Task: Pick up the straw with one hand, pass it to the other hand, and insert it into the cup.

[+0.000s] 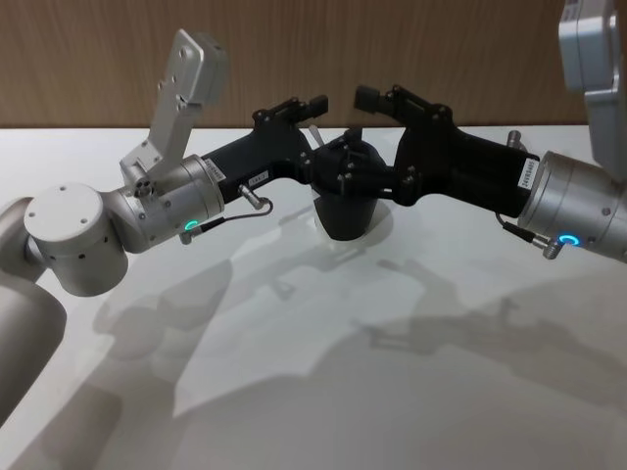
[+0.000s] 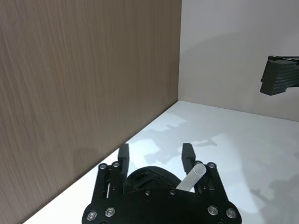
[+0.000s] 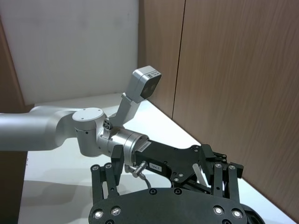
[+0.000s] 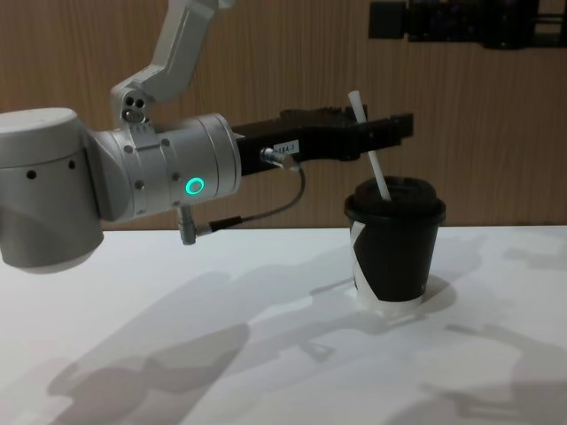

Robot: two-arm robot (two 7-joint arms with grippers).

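Centre frame in the chest view, the straw (image 4: 370, 150) stands tilted in the cup (image 4: 394, 243) on the white tabletop (image 4: 221, 336), between the left tool's open fingers. Head view: right tool (image 1: 338, 157), spread, masks the lid.

cup (image 1: 348, 211) mostly hidden, straw (image 4: 370, 150) tip perhaps inside
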